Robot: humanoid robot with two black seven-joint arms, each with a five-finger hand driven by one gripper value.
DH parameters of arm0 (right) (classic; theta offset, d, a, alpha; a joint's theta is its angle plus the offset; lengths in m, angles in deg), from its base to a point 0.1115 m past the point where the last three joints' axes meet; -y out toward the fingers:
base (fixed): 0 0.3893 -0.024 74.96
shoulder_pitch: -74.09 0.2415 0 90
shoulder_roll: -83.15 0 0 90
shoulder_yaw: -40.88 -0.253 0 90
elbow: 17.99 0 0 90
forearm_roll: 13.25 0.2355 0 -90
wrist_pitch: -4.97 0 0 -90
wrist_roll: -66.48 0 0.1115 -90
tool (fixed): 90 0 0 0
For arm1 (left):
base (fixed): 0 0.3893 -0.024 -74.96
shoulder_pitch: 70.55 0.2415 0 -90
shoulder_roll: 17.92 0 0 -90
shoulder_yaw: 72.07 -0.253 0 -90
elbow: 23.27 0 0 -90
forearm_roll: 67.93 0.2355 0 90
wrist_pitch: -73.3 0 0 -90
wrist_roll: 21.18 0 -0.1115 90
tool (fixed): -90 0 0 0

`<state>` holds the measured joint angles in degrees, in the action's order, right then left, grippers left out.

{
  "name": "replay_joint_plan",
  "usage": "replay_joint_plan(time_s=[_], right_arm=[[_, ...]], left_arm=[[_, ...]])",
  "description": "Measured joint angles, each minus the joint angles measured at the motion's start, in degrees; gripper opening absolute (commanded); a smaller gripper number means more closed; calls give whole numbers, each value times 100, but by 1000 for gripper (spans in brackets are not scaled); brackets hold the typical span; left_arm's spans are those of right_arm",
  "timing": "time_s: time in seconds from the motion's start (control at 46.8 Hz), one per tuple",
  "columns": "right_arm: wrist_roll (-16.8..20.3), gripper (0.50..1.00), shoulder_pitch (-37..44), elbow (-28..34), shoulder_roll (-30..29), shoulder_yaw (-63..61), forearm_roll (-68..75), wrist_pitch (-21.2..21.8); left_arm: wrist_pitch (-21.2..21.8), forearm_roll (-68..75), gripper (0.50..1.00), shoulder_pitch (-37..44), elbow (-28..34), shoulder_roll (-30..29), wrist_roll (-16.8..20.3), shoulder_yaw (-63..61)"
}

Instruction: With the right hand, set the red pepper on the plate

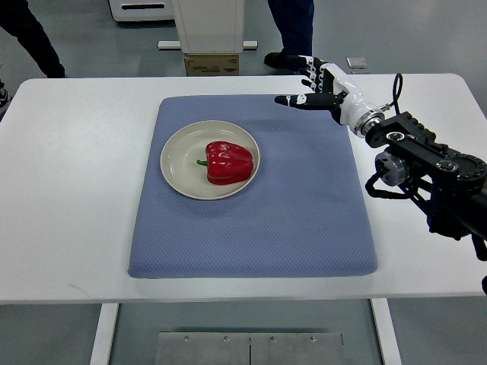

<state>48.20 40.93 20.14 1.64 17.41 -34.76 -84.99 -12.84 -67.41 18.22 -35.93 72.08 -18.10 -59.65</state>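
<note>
Pepper [227,162], red and glossy, lies on the cream plate [173,163] left of the frame's centre, its green stem pointing toward the left rim. It sits somewhat right of the plate's middle, fully inside the rim. The plate rests in the upper left part of the blue-grey mat [304,220], which covers the middle of the white table [68,190].

Further right, near the upper right of the frame, the right hand [318,85] hovers over the mat's far corner, well apart from the plate. Its fingers are spread and relaxed and grip nothing; one digit points left toward the plate. The black forearm runs down to the right edge of the frame. No left arm shows. A person's legs and shoes stand beyond the table at the top.

Judged from this, the placing looks done, so the risks are small. A round pepper resting off-centre could roll toward the rim if the table is jolted. The outstretched digit could clip the plate should the arm swing left at low height, sliding it across the mat; lifting clear before any sideways move would avoid that.
</note>
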Motion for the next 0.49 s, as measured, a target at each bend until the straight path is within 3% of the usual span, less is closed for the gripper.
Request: replay_joint_plan(time_s=[0.491], right_arm=[[-24,1000,-642,11,206,-1070,16,-136]], left_arm=[[0,0,1000,1,0,0,-1,-2]])
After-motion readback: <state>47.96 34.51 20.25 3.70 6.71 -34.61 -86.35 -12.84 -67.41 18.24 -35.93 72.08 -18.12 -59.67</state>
